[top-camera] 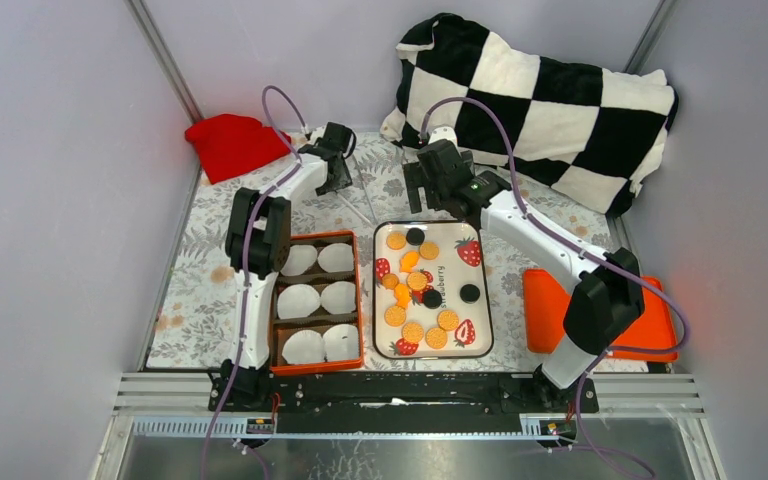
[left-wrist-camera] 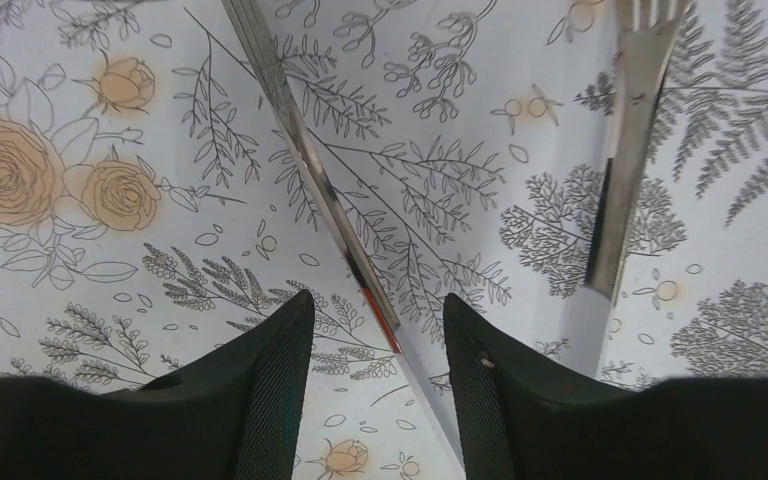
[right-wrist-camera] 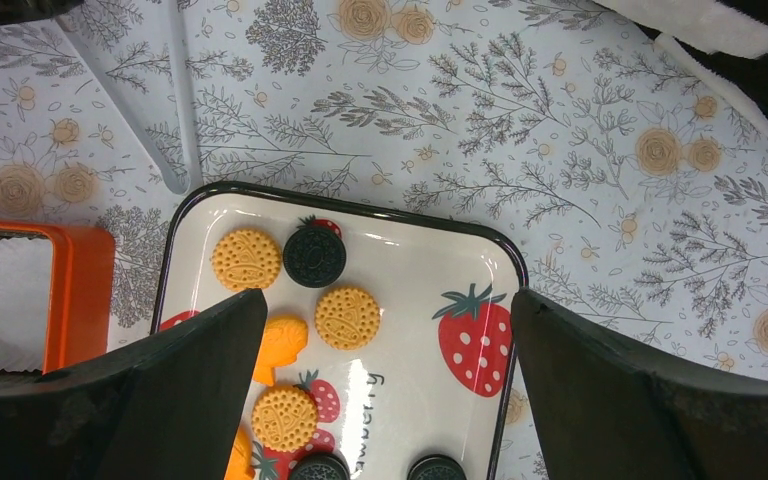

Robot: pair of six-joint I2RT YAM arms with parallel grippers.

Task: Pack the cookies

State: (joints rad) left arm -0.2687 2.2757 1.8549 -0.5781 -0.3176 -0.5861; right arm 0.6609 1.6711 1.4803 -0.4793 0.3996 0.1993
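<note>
Several cookies (top-camera: 416,282), golden-orange with a few black ones, lie on a white strawberry-print tray (top-camera: 481,300) at mid-table. In the right wrist view a golden cookie (right-wrist-camera: 347,317) and a black one (right-wrist-camera: 314,256) lie at the tray's (right-wrist-camera: 480,238) far end. My right gripper (right-wrist-camera: 388,300) hangs wide open above that end, holding nothing. My left gripper (left-wrist-camera: 378,298) is open, low over the flowered cloth behind the orange box (top-camera: 362,300). One arm of a pair of metal tongs (left-wrist-camera: 320,180) runs between its fingers, not pinched.
The orange box holds several white paper cups (top-camera: 298,300). The tongs' other arm (left-wrist-camera: 625,150) lies to the right. A red cloth (top-camera: 230,140) sits back left, a checkered cushion (top-camera: 540,100) back right, and an orange lid (top-camera: 650,325) by the right arm's base.
</note>
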